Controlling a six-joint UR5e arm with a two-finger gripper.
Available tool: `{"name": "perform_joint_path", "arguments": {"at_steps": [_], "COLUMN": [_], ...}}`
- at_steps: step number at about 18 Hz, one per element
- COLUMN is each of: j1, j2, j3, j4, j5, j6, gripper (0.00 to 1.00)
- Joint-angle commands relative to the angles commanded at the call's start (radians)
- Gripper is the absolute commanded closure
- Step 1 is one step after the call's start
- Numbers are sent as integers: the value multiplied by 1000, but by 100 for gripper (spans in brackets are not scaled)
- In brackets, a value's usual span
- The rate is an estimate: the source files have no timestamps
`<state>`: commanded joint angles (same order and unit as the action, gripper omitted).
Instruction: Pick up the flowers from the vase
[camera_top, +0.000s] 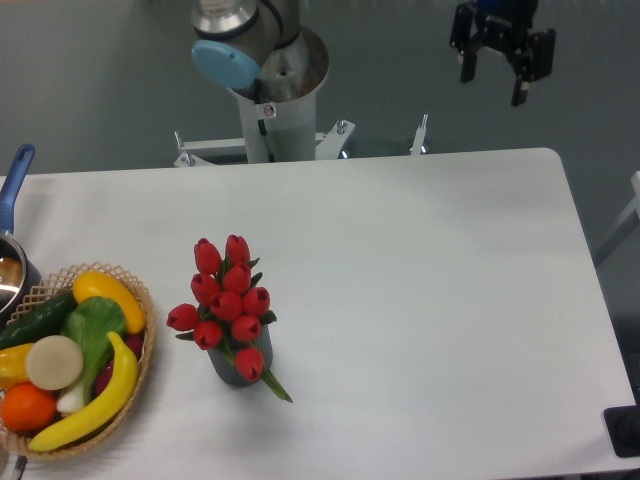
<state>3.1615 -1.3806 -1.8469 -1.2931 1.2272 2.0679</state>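
Observation:
The flowers (227, 305), a bunch of red closed tulip buds with green stems and leaves, stand in the vase (237, 366), a small dark grey cup on the white table's front left. The buds hide most of the vase. My gripper (494, 82) is high at the back right, above the table's far edge and far from the flowers. Its two dark fingers are spread apart with nothing between them.
A wicker basket (140, 372) of fruit and vegetables sits at the front left corner. A blue-handled metal pot (10, 262) is at the left edge. The arm's base column (275, 110) stands behind the table's far edge. A dark object (622, 430) is at the front right corner.

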Motion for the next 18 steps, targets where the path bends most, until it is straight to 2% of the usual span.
{"name": "perform_joint_path", "arguments": {"at_steps": [8,15,18], "j1": [-15,-18,-41], "j2": [17,34,32], "j3": [-11,-83,-115], "j4": [5,26,35], "j5": [-12,-207,-328], "j6": [-97,-313,-431], "gripper": [0,0,0]}}
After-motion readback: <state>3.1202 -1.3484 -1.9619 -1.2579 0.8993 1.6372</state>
